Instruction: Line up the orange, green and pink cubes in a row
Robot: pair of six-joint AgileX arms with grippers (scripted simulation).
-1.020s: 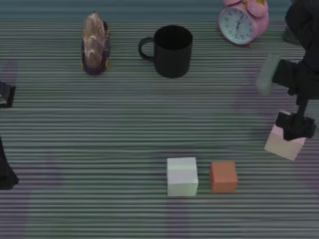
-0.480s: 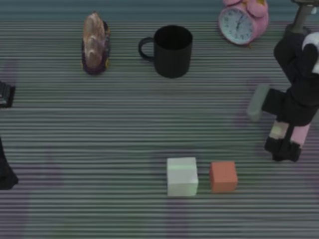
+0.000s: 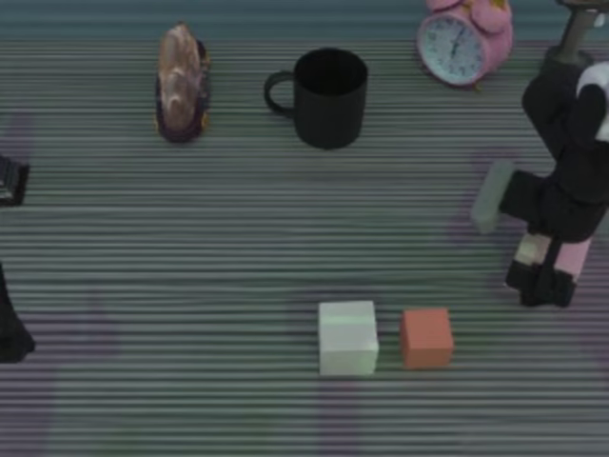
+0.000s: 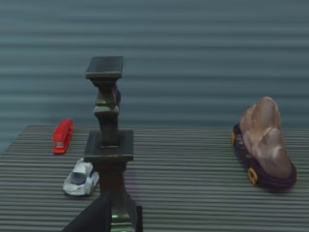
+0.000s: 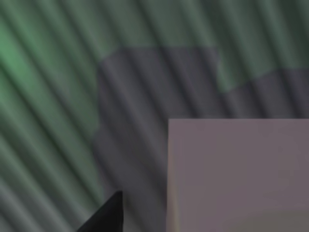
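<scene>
Top view: the right gripper [image 3: 544, 276] is lowered around the large pale pinkish-cream cube [image 3: 569, 255], still resting on the striped table [image 3: 190, 286], presumably to carry it to the row. To its left, well apart, the small matte orange cube [image 3: 425, 337] sits just beside the pale mint-green cube [image 3: 347, 337], leaving 1 place open. The left arm [image 3: 11, 324] is parked far left.

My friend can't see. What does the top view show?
The right gripper is at the pink cube at the table's right side. A green cube and an orange cube sit side by side near the front; a black mug stands behind.
</scene>
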